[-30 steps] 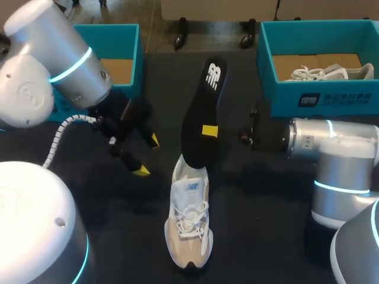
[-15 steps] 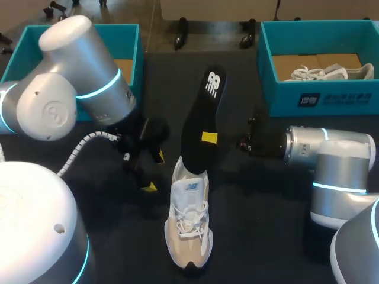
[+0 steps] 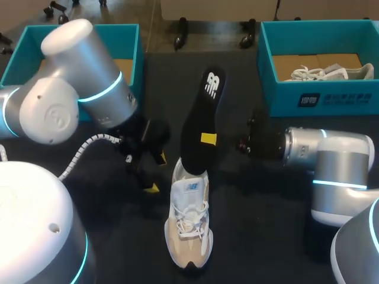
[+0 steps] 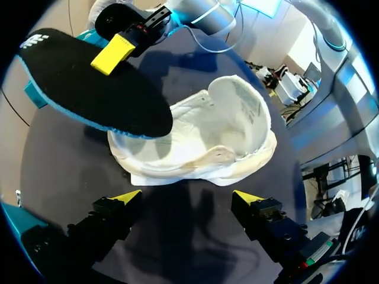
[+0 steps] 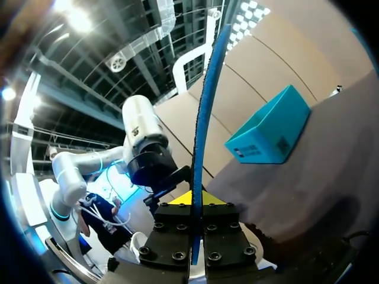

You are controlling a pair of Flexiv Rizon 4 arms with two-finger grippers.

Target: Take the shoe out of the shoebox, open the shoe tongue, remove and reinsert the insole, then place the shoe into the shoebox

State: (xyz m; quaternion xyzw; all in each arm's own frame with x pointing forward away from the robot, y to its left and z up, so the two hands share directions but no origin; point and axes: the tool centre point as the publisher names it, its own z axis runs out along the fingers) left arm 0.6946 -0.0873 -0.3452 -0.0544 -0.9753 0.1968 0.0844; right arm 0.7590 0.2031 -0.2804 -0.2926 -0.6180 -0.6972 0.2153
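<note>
1. Since the earlier frames the left gripper (image 3: 156, 173) is brought in toward the shoe (image 3: 189, 225), and it is now found just beside the shoe's heel end, on its left side.
2. The insole (image 3: 198, 118) is lowered only slightly over the same span. Its lower end is seen at the shoe's open collar, while the rest slants up and away beyond the heel.
3. The left gripper's fingers are spread wide with nothing between them. In the left wrist view the shoe (image 4: 207, 142) is seen ahead of the left gripper (image 4: 187, 198), not yet touched.
4. The right gripper (image 3: 208, 138) is pinched on the insole partway along its length, above the shoe's heel. In the right wrist view the insole (image 5: 204, 118) is seen edge-on between the closed fingers of the right gripper (image 5: 196, 198).
5. The shoe is laid upright on the table (image 3: 266, 207), outside both teal boxes. The shoebox (image 3: 320, 97) with another shoe inside is well beyond it, to its right.
6. The reinsertion step is judged to be in hand, and the left gripper's approach is probably meant to steady the shoe. Boxing is not yet done.
</note>
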